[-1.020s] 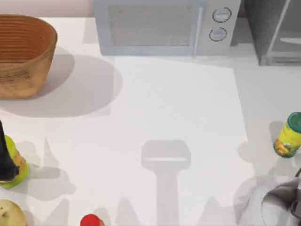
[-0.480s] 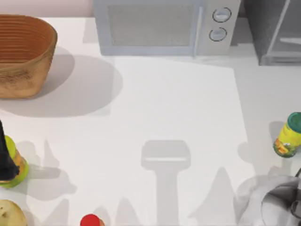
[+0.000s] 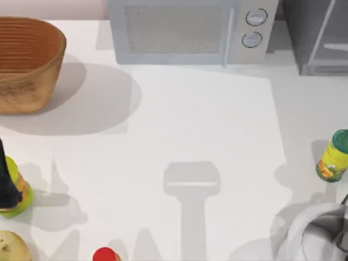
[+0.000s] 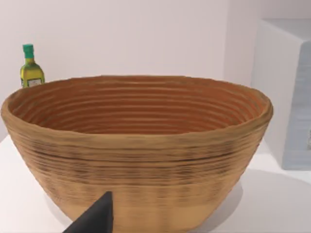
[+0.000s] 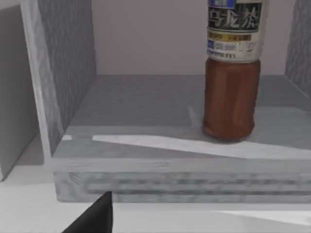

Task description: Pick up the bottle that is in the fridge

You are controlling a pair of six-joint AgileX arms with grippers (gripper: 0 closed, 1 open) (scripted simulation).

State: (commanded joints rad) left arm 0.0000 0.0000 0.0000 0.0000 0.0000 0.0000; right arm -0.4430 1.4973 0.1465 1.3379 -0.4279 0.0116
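The fridge is the dark grey box at the table's back right corner. In the right wrist view its front stands open onto a grey shelf. The bottle stands upright on that shelf, toward one side, with a brown lower body and a dark and pale label; its cap is cut off by the frame. My right gripper hangs in front of the fridge floor's edge, apart from the bottle. My right arm is at the front right corner. My left gripper sits parked at the left edge.
A light grey microwave stands at the back middle, and a woven basket at the back left. A yellow-green bottle stands near the right edge. A red cap and a pale round object sit at the front left.
My right arm has shifted slightly at the front right corner and its shadow on the table has changed shape. The left arm and the objects have stayed put.
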